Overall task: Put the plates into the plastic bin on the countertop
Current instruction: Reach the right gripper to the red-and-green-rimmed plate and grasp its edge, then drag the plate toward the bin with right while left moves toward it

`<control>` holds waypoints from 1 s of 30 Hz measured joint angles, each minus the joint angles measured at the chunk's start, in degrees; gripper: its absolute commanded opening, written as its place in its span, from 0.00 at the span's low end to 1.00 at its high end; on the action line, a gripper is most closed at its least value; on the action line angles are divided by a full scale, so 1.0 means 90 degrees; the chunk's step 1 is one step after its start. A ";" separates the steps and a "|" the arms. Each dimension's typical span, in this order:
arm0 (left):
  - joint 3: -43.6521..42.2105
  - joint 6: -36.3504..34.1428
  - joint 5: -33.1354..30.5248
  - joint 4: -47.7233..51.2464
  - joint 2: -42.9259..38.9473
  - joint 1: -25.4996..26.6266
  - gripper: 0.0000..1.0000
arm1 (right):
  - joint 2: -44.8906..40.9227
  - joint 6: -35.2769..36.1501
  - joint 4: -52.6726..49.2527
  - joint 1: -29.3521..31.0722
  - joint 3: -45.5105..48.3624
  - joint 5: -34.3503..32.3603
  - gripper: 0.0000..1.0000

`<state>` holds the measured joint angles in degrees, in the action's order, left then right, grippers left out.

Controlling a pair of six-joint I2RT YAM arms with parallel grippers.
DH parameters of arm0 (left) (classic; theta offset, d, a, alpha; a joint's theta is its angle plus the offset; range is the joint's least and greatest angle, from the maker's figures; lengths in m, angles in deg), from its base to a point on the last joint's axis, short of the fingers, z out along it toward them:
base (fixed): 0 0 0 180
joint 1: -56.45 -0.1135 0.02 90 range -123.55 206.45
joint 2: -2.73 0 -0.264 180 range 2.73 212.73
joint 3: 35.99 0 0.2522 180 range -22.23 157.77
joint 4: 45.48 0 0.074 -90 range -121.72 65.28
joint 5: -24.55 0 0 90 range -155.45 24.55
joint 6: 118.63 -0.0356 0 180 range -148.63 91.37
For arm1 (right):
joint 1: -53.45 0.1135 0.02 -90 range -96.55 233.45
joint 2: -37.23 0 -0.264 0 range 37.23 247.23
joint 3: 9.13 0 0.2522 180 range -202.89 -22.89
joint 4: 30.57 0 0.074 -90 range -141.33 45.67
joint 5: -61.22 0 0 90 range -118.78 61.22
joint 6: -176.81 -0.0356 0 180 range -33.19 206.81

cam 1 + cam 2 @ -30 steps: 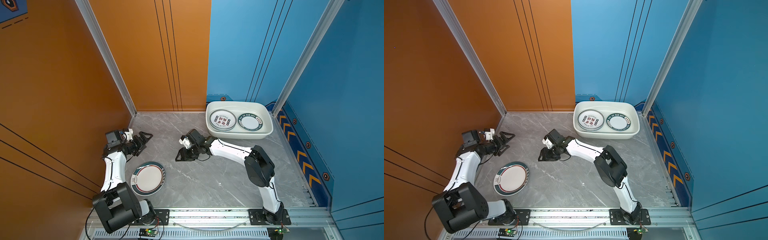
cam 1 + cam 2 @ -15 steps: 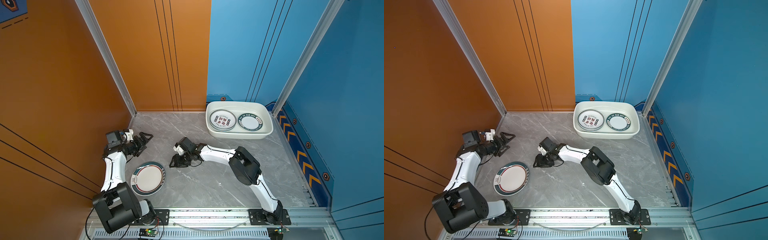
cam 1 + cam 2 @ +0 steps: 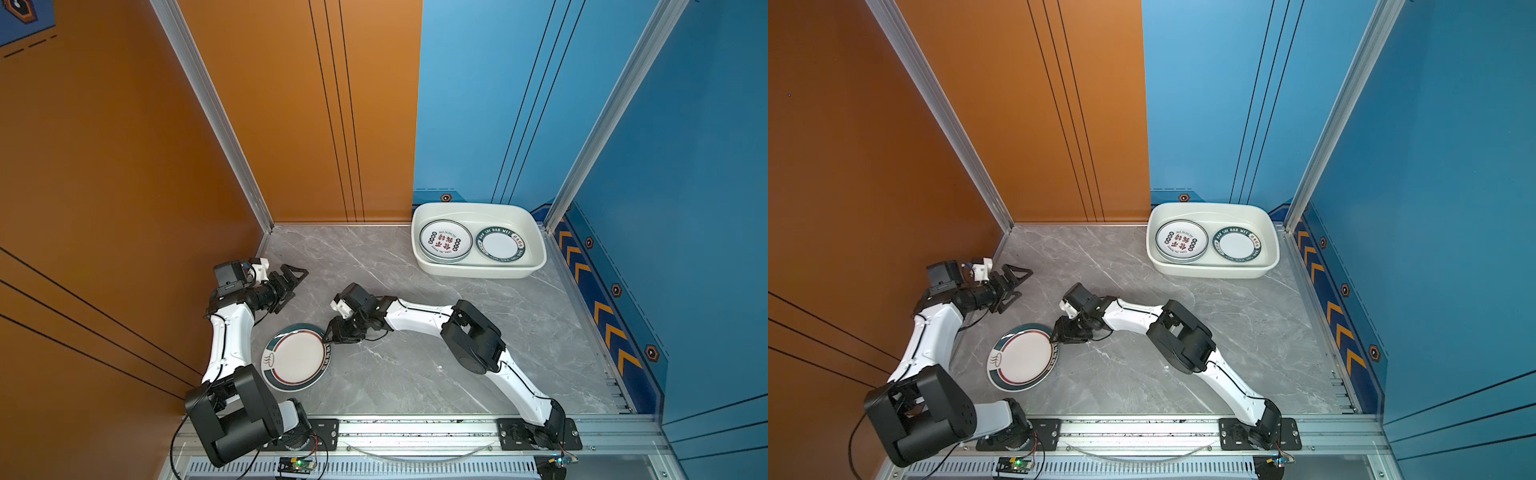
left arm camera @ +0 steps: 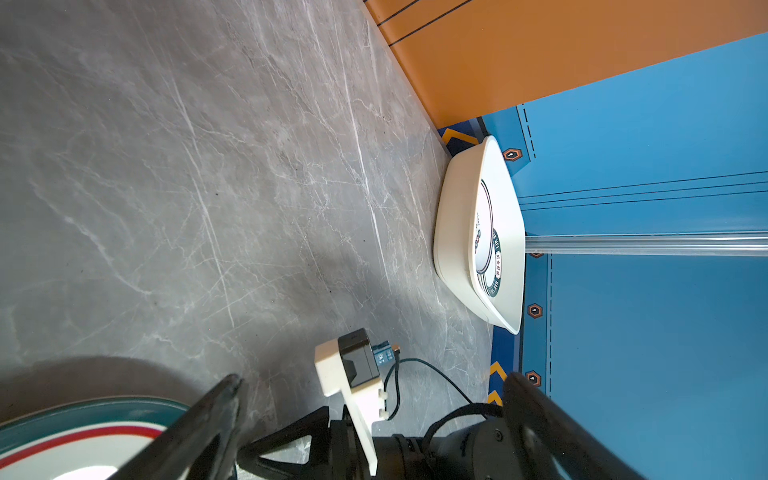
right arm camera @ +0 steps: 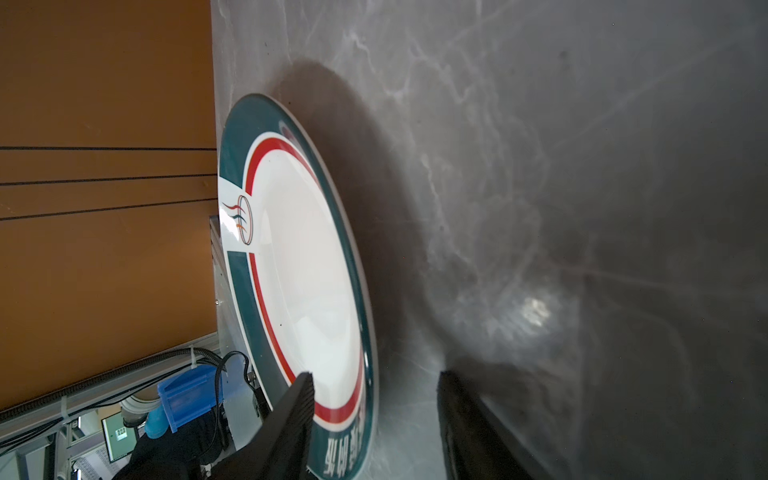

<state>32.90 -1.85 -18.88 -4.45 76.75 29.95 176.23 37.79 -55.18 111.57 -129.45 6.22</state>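
Observation:
A large white plate (image 3: 296, 356) (image 3: 1021, 357) with a dark green rim and a red ring lies flat on the grey countertop (image 3: 415, 374) at the front left. My right gripper (image 3: 330, 334) (image 5: 374, 382) is open at its right edge. One finger (image 5: 297, 401) is over the plate's face, the other (image 5: 451, 399) is beside the rim, which sits between them untouched. My left gripper (image 3: 297, 274) (image 4: 372, 379) hangs wide open and empty behind the plate. The white plastic bin (image 3: 478, 205) (image 4: 457, 232) at the back right holds a stack of plates with red characters (image 3: 445, 241) and a green-rimmed plate (image 3: 500, 246).
An orange wall (image 3: 124, 208) runs close along the left side of the left arm. Blue walls (image 3: 685, 249) close off the back right and right. An aluminium rail (image 3: 415, 428) with both arm bases edges the front. The right arm's wrist camera (image 4: 353, 365) shows between the left gripper's fingers.
My right gripper has swept left and forward across the countertop to the plate's right edge, narrowing slightly. The left arm and the plates in the bin have not moved.

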 measured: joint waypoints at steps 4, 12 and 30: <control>-0.0017 -0.0002 0.0000 0.0000 0.0000 0.0000 0.98 | 0.0119 -0.0104 0.0066 0.0039 -0.0124 0.0046 0.46; -0.0029 -0.0002 0.0000 0.0000 0.0000 0.0000 0.98 | 0.0291 -0.0299 0.0257 0.0070 -0.0204 0.0112 0.27; -0.0075 -0.0049 -0.0002 0.0000 0.0000 0.0002 0.98 | 0.0357 -0.0318 0.0284 0.0107 -0.0223 0.0141 0.00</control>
<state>32.22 -2.28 -18.91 -4.45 76.75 29.97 179.44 34.93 -52.63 112.54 -131.46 7.49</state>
